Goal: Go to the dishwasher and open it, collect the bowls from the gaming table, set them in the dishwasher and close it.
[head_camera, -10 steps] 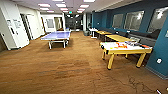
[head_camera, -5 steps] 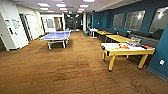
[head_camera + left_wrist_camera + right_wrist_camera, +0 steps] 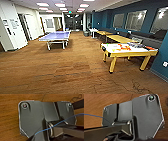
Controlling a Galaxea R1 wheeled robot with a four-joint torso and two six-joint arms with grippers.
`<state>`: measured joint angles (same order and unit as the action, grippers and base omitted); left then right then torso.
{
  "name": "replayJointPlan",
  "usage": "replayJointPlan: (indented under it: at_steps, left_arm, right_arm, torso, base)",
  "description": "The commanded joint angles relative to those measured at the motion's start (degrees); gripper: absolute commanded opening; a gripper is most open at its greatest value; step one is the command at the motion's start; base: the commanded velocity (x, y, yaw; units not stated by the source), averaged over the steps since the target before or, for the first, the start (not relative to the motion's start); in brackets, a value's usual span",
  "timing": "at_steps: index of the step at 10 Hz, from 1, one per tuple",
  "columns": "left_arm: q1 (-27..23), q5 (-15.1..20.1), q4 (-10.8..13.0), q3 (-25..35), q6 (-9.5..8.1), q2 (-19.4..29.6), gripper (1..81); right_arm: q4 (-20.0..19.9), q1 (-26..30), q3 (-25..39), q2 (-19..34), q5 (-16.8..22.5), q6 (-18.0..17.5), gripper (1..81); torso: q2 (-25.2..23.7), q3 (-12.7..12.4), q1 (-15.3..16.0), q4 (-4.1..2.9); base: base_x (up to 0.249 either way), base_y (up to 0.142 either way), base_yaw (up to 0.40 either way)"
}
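While the robot drives over brown carpet (image 3: 62,72), a yellow-legged games table (image 3: 127,50) sits well right of the blue ping-pong table (image 3: 55,36); likely a transit step toward a dishwasher not spotted here, bowls unclear, finger state cannot be told.

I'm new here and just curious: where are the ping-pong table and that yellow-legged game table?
Ping-pong table (image 3: 56,36), head view, on its blue top.
Yellow-legged game table (image 3: 113,64), head view, on its near front leg.
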<state>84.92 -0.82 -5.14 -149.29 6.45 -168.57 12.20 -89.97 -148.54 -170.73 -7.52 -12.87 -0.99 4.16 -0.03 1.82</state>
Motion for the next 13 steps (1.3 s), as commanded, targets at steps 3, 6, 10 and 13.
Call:
replayJointPlan:
  at_steps: [3,6,10,13]
  left_arm:
    - [-3.0,3.4,-0.1,0.2,0.32,0.3,81.1]
    - [-3.0,3.4,-0.1,0.2,0.32,0.1,81.1]
    - [-3.0,3.4,0.0,0.2,0.32,0.1,81.1]
    - [-3.0,3.5,-0.1,0.2,0.32,0.0,81.1]
  right_arm:
    - [0.5,2.3,0.3,0.2,2.5,0.2,81.1]
    - [0.5,2.3,0.1,0.3,2.5,0.2,81.1]
    - [0.5,2.3,0.1,0.3,2.5,0.2,81.1]
    - [0.5,2.3,0.1,0.3,2.5,0.2,81.1]
  torso:
    - [0.0,0.0,0.0,0.00]
    - [0.0,0.0,0.0,0.00]
    - [0.0,0.0,0.0,0.00]
    - [0.0,0.0,0.0,0.00]
  base:
    - [0.185,0.000,0.000]
    - [0.185,0.000,0.000]
    - [0.185,0.000,0.000]
    - [0.185,0.000,0.000]
